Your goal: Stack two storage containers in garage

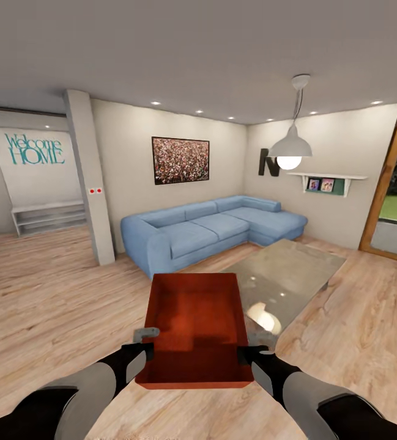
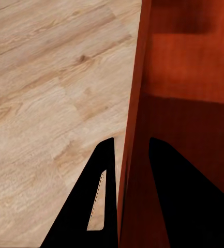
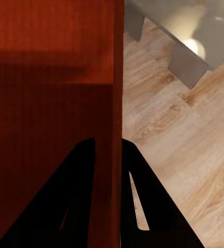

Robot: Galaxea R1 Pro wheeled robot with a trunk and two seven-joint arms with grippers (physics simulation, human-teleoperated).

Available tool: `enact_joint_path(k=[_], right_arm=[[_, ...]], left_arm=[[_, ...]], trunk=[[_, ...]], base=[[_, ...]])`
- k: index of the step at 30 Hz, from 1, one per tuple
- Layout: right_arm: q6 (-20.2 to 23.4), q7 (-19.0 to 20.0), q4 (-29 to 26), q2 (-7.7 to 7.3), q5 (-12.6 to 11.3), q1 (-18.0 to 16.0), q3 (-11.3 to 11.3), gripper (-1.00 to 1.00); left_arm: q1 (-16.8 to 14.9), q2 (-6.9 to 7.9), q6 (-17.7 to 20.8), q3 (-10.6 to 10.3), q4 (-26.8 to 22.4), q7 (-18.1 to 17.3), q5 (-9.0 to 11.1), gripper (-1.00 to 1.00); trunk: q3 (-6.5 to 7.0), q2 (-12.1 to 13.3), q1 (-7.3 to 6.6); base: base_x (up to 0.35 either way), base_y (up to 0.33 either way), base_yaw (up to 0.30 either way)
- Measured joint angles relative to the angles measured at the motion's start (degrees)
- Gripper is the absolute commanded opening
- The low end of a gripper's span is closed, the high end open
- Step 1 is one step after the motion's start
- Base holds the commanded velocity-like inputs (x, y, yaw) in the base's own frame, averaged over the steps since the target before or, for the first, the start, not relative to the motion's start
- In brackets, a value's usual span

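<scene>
Head view: orange-red open rectangular storage container (image 1: 197, 327) held up between both arms over the light wood plank floor (image 1: 45, 305), left gripper (image 1: 144, 343) on its left wall, right gripper (image 1: 251, 350) on its right wall. Blue corner sofa (image 1: 210, 232) and glass-top coffee table (image 1: 290, 275) behind it.
Left wrist view: black fingers (image 2: 99, 201) straddle the container's wall (image 2: 135, 119), one inside, one outside, closed onto it.
Right wrist view: same, fingers (image 3: 143, 201) pinching the opposite wall (image 3: 117, 93); table edge (image 3: 194, 46) beyond
</scene>
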Motion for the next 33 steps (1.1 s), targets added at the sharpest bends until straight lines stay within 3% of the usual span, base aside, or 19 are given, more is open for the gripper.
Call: enact_joint_path(k=[33], right_arm=[[0.08,0.0,-0.03,0.0,0.06,0.0,-0.01,-1.0]], left_arm=[[0.0,0.0,-0.02,-0.03,0.03,0.02,0.09,-1.0]], trunk=[[0.0,0.0,0.0]], base=[[0.0,0.0,0.3]])
